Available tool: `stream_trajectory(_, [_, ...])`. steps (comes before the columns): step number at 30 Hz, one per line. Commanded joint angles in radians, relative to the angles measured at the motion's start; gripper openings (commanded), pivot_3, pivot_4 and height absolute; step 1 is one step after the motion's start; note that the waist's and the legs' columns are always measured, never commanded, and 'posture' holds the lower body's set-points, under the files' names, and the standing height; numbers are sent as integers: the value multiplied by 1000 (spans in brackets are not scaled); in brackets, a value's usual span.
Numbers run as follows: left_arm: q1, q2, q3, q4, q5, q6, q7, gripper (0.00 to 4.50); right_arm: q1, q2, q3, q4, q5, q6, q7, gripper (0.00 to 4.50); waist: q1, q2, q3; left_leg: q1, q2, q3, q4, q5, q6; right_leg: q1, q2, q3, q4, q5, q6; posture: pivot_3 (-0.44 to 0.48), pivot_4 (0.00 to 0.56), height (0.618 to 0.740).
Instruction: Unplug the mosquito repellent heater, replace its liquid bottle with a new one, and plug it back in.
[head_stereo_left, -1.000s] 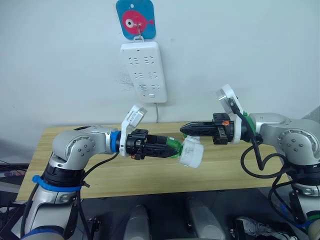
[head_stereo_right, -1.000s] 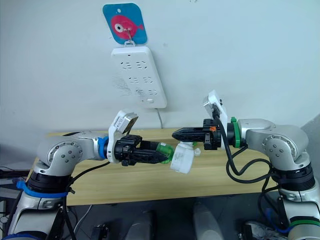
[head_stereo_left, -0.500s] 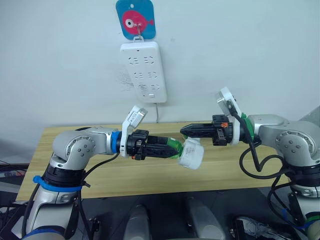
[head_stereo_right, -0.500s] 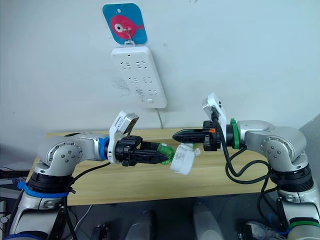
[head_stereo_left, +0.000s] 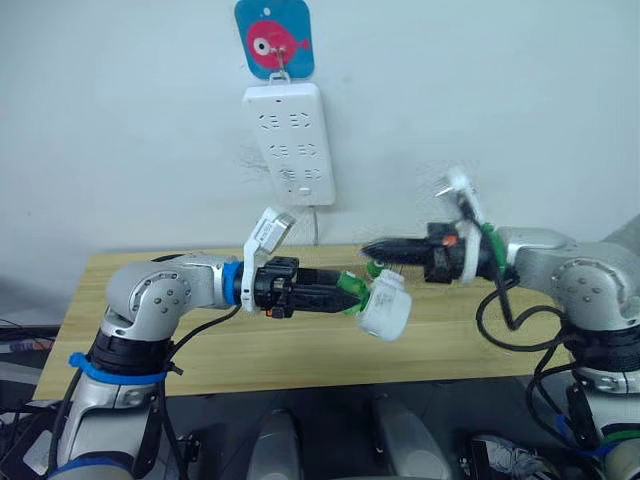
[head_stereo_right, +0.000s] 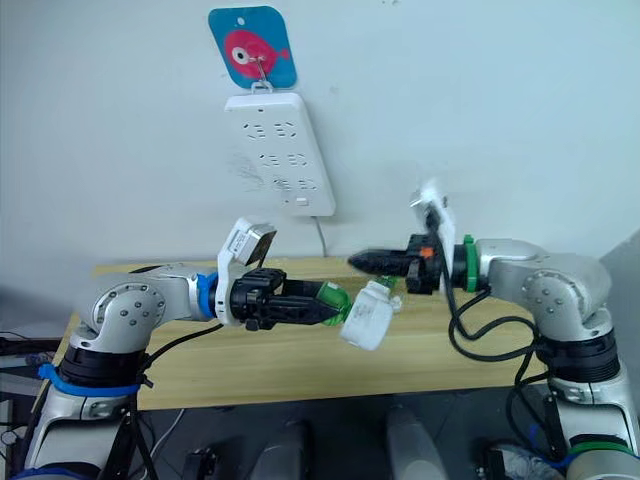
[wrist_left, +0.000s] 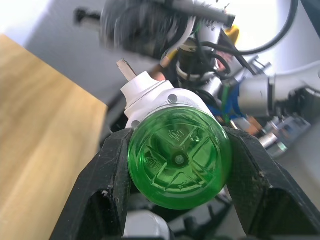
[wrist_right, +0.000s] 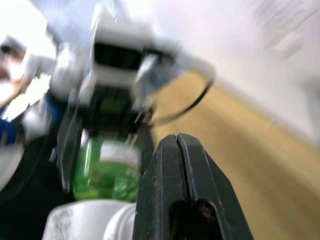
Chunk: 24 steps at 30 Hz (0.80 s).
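Left fingers (wrist_left: 105, 185) clamp the green bottle (wrist_left: 179, 161) carrying the heater (head_stereo_left: 385, 306); right fingers (wrist_right: 177, 170) pressed together above it.

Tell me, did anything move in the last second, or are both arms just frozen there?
The right tool, its fingers shut on nothing, lifted slightly and drew a little away from the white heater. The left tool kept its grip on the green bottle, heater attached, above the wooden table. The power strip on the wall is unchanged.

Head stereo pair looks forward-down over the table (head_stereo_left: 250, 350); wrist cameras peer close along each arm, sharing the bottle (wrist_left: 179, 160).
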Motion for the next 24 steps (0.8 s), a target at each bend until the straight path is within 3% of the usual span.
stream_trajectory(1, [12,-59,68,8,-15,-45,90,2320,21,15,-152,-51,119,-1,-160,352,1,0,0,0,0,0,0,0,0,0,0,0,0,0,0,-169,227,740])
stream_trajectory(4, [14,-123,104,26,-17,-69,172,2320,81,47,-221,-101,166,-26,-311,1177,2,0,0,0,0,0,0,0,0,0,0,0,0,0,0,-179,226,740])
stream_trajectory(8, [4,-251,146,46,13,-157,327,2320,273,151,-316,-230,228,-119,-565,2545,5,0,0,0,0,0,0,0,0,1,0,0,0,0,0,-198,221,740])
stream_trajectory(11, [-2,-320,165,41,2,-190,403,2320,443,237,-328,-345,289,-194,-723,3662,0,1,0,0,0,0,0,0,0,1,0,1,0,0,0,-209,222,740])
stream_trajectory(14, [-11,-370,174,41,3,-218,458,2320,581,290,-288,-443,357,-255,-834,4500,-3,1,-1,0,0,0,0,0,0,1,0,1,0,0,0,-218,221,740])
stream_trajectory(19, [-20,-442,167,53,16,-269,518,2320,620,436,-124,-513,421,-402,-1038,4500,-23,2,-1,1,0,2,1,0,0,2,1,3,0,0,1,-230,220,740])
stream_trajectory(24, [-26,-477,162,59,11,-286,549,2320,553,523,28,-500,319,-469,-1175,4500,-31,2,-1,1,0,2,1,0,0,2,1,3,0,0,1,-227,217,740])
